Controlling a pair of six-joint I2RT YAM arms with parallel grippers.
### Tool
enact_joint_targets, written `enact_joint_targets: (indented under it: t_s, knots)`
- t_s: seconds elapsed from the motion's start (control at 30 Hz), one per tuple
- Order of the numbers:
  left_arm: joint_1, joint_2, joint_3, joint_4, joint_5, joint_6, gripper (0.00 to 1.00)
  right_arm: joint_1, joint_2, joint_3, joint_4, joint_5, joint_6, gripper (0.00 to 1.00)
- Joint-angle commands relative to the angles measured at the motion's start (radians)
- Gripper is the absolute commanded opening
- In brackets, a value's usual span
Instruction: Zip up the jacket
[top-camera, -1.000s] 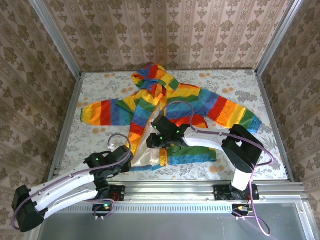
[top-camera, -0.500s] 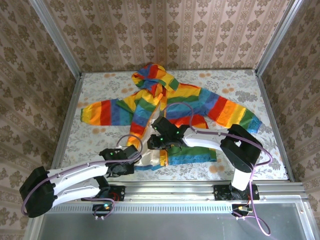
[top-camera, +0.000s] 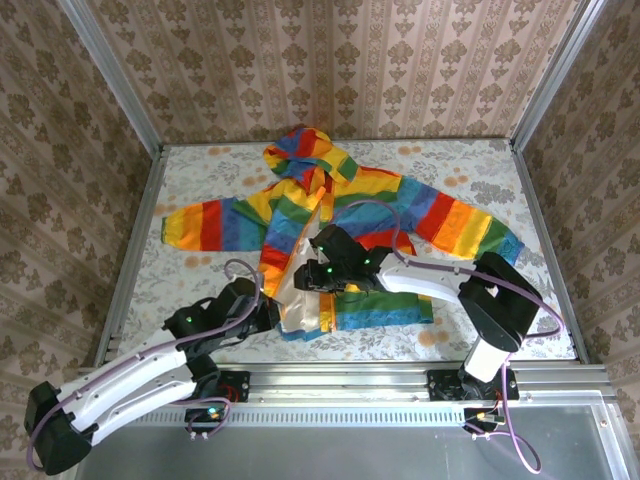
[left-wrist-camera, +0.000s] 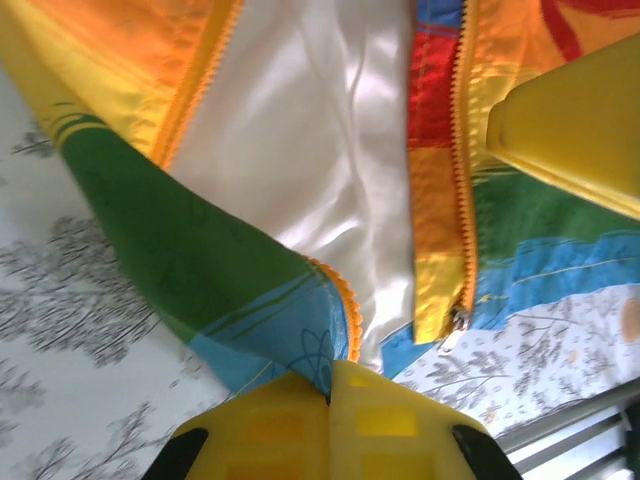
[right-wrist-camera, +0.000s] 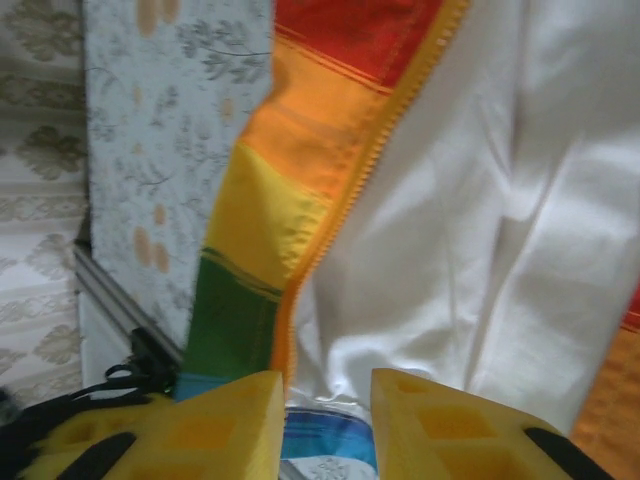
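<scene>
1. Jacket (top-camera: 290, 215) lies unzipped, centre frame.
2. Left gripper (left-wrist-camera: 330, 375) pinches hem corner (left-wrist-camera: 318, 345); right gripper (right-wrist-camera: 325, 395) spread above lining (right-wrist-camera: 450, 200).
3. Step: lining up zipper bottoms; next, feed teeth end into slider (left-wrist-camera: 459, 322).

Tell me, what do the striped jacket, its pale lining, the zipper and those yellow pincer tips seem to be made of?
The jacket: thin woven fabric with a slight sheen, probably nylon-like; it creases softly.
The lining: cream, satin-smooth, with glossy highlights.
The zipper: orange teeth, likely plastic.
The right pincer's fingers: matte yellow plastic, perhaps printed.
</scene>
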Motion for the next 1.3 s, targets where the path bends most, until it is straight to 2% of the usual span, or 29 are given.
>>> enact_joint_targets:
  t_s: [0.0,0.3,0.63,0.83,1.0,1.13,1.27]
  knots:
    - [0.020,-0.010,-0.041,0.143,0.076,-0.033,0.00,-0.002,-0.037,-0.040,0.076,-0.042,0.088,0.34]
    - [0.067,-0.078,-0.104,0.268,0.146,-0.076,0.00,-0.003,-0.010,-0.107,0.237,-0.097,0.232,0.42]
    - [0.084,-0.153,-0.141,0.270,0.169,-0.084,0.00,-0.006,0.060,-0.127,0.387,-0.176,0.342,0.43]
    - [0.092,-0.173,-0.143,0.273,0.176,-0.080,0.00,-0.006,0.056,-0.132,0.372,-0.168,0.345,0.46]
    - [0.103,-0.173,-0.147,0.280,0.183,-0.076,0.00,-0.005,0.057,-0.115,0.341,-0.184,0.342,0.54]
    - [0.115,-0.173,-0.150,0.288,0.186,-0.074,0.00,-0.003,0.060,-0.103,0.338,-0.197,0.344,0.55]
    - [0.126,-0.173,-0.158,0.287,0.195,-0.076,0.00,-0.003,0.068,-0.111,0.400,-0.212,0.378,0.49]
